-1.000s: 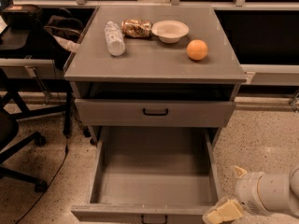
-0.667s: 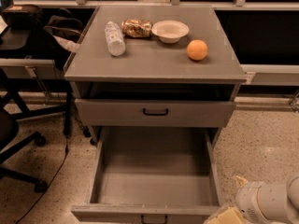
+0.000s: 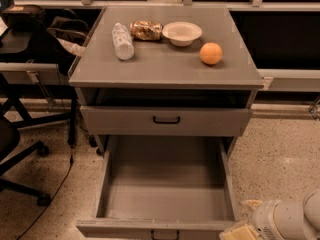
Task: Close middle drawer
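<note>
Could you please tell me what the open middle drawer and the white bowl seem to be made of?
The middle drawer looks like grey painted sheet metal: thin flat walls and a dull, even sheen. The bowl seems to be paper or plastic, plain matte white. The gripper is beside the drawer's front corner, at the view's bottom right.

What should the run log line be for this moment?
task: close middle drawer | middle drawer: pulled far out, empty | gripper: low, at drawer's front right corner | status: drawer not yet closed
</note>
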